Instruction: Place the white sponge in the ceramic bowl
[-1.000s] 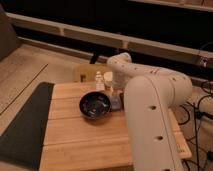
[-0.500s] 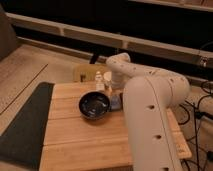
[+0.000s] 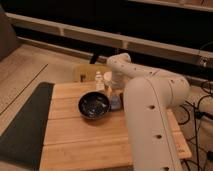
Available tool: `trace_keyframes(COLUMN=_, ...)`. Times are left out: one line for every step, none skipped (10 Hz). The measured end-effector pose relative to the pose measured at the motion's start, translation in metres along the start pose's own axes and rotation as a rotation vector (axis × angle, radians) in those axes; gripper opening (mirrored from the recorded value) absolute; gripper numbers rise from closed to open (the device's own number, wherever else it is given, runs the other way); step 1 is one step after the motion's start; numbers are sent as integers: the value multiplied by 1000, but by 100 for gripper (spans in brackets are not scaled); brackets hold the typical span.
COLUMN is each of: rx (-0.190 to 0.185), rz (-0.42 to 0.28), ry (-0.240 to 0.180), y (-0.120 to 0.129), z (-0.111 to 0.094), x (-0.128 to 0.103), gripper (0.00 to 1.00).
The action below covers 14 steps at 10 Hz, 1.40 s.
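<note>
Bench point(image 3: 75, 145): light wooden planks, carrying 4 visible loose items and the lower end of the arm.

Ceramic bowl point(image 3: 93, 106): 1 round, glossy black bowl, upright, standing near the middle of the bench towards its far half. The inside reflects light; nothing can be made out lying in it.

White sponge point(image 3: 117, 104): a small pale bluish-white pad lying on the bench just beside the bowl's right rim, outside the bowl. It is partly hidden by the end of the arm, so its full outline cannot be made out.

Gripper point(image 3: 113, 97): lowered to the bench just behind the sponge, close to the right edge of the bowl. Whether it is parted, closed or clamped on the sponge cannot be told. Contact with the sponge cannot be confirmed either.

Arm point(image 3: 150, 115): white, bulky, filling the right foreground; it rises from bottom right, bends at an elbow behind the bowl and drops to the gripper.

Bottle point(image 3: 98, 80): 1 small clear bottle with a white cap, upright, behind the bowl and apart from it.

Dark mat point(image 3: 25, 125): lies along the left side of the bench.

Cables point(image 3: 202, 107): dark leads at the right edge, off the bench
</note>
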State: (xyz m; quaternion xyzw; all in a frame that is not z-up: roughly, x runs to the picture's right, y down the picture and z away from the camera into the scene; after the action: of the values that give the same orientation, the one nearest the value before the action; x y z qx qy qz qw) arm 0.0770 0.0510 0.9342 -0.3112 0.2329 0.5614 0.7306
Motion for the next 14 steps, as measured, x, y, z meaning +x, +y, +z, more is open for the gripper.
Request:
trace_keyframes(rx=-9, rz=-9, ry=8, y=4, z=4, x=0, gripper=65)
trace_keyframes(rx=-18, rz=-19, ry=12, y=8, z=6, x=0, gripper=65)
trace_keyframes(rx=-22, rz=-27, ry=16, y=10, z=7, x=-1, gripper=65)
trace_keyframes(rx=-27, rz=-35, ry=19, y=12, z=9, x=-2, gripper=65)
trace_keyframes(rx=-31, rz=-44, ry=25, y=14, z=11, x=-2, gripper=65)
trace_keyframes(rx=-38, rz=-56, ry=34, y=17, z=15, x=-2, gripper=65)
trace_keyframes(rx=-41, rz=-66, ry=40, y=20, z=16, x=-2, gripper=65)
trace_keyframes(rx=-43, rz=-81, ry=47, y=24, z=18, x=-2, gripper=65)
trace_keyframes(rx=-43, rz=-98, ry=53, y=28, z=20, x=-3, gripper=65)
trace_keyframes(rx=-38, rz=-113, ry=59, y=30, z=20, x=-3, gripper=65)
trace_keyframes(rx=-31, rz=-125, ry=61, y=31, z=20, x=-4, gripper=65)
trace_keyframes(rx=-17, rz=-145, ry=67, y=33, z=20, x=-5, gripper=65)
trace_keyframes(rx=-16, rz=-154, ry=75, y=36, z=22, x=-4, gripper=65)
trace_keyframes(rx=-19, rz=-157, ry=88, y=39, z=26, x=-2, gripper=65)
